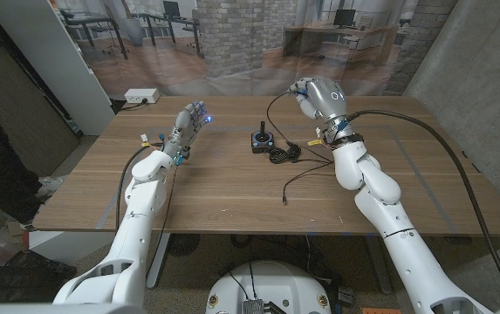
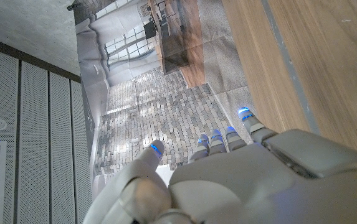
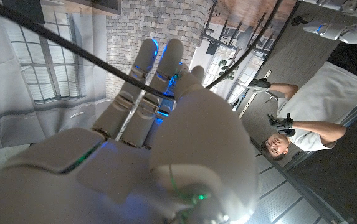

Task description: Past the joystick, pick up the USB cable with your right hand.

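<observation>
We count one joystick (image 1: pixel 260 139) and one USB cable (image 1: pixel 283 155) coiled beside it; our raised right hand (image 1: pixel 312 94) pinches its strand, left hand (image 1: pixel 186 128) spread, holding nothing.

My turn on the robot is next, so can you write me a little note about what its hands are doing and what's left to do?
Right hand: raised past the joystick, holding the USB cable in its fingers.
Left hand: open, holding nothing, over the table.
Cable: one length lifted in the hand, the coil and loose end on the table beside the joystick.
Done: cable grasped and raised.
Left: lift the rest clear.
</observation>
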You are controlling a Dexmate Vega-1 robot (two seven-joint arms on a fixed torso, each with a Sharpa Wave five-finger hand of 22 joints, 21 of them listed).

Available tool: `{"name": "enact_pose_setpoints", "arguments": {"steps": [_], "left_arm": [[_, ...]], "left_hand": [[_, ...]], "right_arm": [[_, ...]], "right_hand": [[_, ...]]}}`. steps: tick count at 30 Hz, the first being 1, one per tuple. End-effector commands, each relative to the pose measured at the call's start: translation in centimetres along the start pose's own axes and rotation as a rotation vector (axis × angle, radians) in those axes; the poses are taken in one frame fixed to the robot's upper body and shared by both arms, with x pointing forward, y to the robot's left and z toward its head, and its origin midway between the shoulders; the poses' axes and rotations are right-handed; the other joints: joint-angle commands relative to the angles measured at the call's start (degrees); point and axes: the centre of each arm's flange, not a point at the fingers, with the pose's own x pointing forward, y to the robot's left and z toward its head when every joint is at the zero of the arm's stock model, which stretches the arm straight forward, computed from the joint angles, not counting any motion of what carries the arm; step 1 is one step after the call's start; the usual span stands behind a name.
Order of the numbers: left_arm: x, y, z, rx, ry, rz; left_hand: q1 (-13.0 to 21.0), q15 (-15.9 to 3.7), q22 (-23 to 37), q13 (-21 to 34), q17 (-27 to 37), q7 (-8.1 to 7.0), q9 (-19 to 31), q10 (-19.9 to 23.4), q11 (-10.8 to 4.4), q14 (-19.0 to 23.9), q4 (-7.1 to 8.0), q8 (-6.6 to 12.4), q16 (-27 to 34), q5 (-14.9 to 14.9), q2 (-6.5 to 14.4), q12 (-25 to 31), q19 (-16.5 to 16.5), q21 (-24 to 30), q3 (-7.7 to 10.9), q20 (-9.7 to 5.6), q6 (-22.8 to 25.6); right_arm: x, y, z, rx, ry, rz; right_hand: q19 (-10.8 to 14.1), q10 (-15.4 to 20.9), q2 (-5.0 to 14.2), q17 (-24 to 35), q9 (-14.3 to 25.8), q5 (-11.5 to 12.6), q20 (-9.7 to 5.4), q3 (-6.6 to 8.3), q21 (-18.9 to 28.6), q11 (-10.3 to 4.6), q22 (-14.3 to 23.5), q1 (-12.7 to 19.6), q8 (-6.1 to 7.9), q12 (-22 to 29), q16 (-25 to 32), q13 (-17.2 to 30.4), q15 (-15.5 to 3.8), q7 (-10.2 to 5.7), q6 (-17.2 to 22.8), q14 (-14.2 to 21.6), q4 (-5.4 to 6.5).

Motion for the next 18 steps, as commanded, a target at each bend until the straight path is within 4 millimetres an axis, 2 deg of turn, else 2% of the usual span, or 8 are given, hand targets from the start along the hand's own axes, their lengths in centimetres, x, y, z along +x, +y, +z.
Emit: {"name": "enact_pose_setpoints", "arguments": {"steps": [1, 15, 16, 18], "left_arm": [[-0.5, 0.0, 0.2, 0.000, -0.006, 0.003], [-1.4, 0.0, 0.4, -0.001, -0.015, 0.008], [-1.4, 0.0, 0.4, -0.001, -0.016, 0.008], [-1.5, 0.0, 0.4, -0.001, -0.017, 0.006]], "left_hand": [[-0.3, 0.21, 0.3, 0.1, 0.1, 0.14, 0.3, 0.2, -0.10, 0.0, -0.07, 0.27, 0.2, 0.5, 4.5, 0.1, 0.2, -0.1, -0.03, 0.31, 0.0], [-0.3, 0.19, 0.3, 0.1, 0.1, 0.15, 0.3, 0.2, -0.08, 0.1, -0.07, 0.26, 0.2, 0.5, 4.5, 0.0, 0.3, -0.2, -0.04, 0.30, 0.0], [-0.3, 0.18, 0.3, 0.1, 0.1, 0.16, 0.3, 0.2, -0.12, 0.1, -0.07, 0.27, 0.2, 0.5, 4.5, 0.1, 0.3, -0.2, -0.04, 0.30, 0.0], [-0.3, 0.20, 0.3, 0.1, 0.1, 0.15, 0.3, 0.2, -0.07, 0.1, -0.07, 0.27, 0.2, 0.5, 4.5, 0.1, 0.3, -0.2, -0.04, 0.30, 0.0]], "right_arm": [[0.6, -1.3, -0.4, -0.026, 0.008, -0.060], [0.9, -2.8, -0.6, -0.057, 0.024, -0.117], [1.0, -2.9, -0.6, -0.060, 0.022, -0.118], [1.0, -3.1, -0.6, -0.063, 0.020, -0.124]], "right_hand": [[-0.3, 1.1, 0.40, 0.4, 0.2, 0.3, -7.39, -0.06, 0.6, -0.37, 0.1, 0.3, -0.03, 0.0, -0.2, 3.1, -1.96, -0.03, 0.4, 0.8, 0.17], [-0.9, 1.2, 0.34, 1.1, 0.2, 0.4, -7.36, -0.16, 1.8, -0.30, -0.1, 0.4, -0.12, -0.2, -0.6, 3.3, -1.96, -0.10, 0.4, 0.8, 0.20], [-0.9, 1.1, 0.33, 1.3, 0.2, 0.4, -7.35, -0.18, 2.0, -0.87, -0.2, 0.4, -0.13, -0.2, -0.7, 3.4, -1.96, -0.08, 0.4, 0.9, 0.20], [-1.0, 1.2, 0.32, 1.4, 0.2, 0.4, -7.35, -0.19, 2.2, -0.75, -0.2, 0.4, -0.15, -0.2, -0.7, 3.4, -1.96, -0.13, 0.4, 0.9, 0.20]]}}
